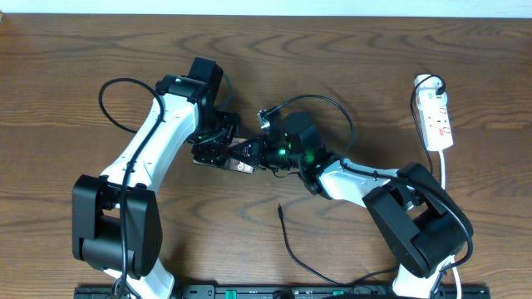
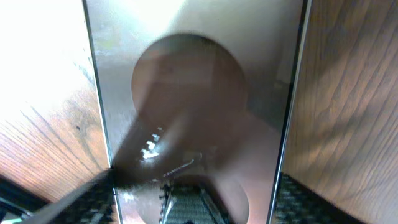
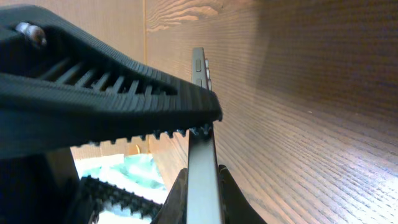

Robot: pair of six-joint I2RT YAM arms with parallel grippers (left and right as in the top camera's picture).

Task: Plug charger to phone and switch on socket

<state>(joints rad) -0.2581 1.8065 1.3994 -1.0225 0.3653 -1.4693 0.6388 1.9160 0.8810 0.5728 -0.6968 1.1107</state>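
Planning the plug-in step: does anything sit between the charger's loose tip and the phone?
Nothing lies on the table between the charger tip and the phone. But the right gripper clamps the phone as the left gripper lets go, and they cover much of it, so its port may be blocked.

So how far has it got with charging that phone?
Nothing looks finished. In hand: the right tool grips the phone as the left tool lets go. Left to do: the charger lies loose on the table, its tip unplugged, and the socket at far right has no tool near it; its switch is unreadable.
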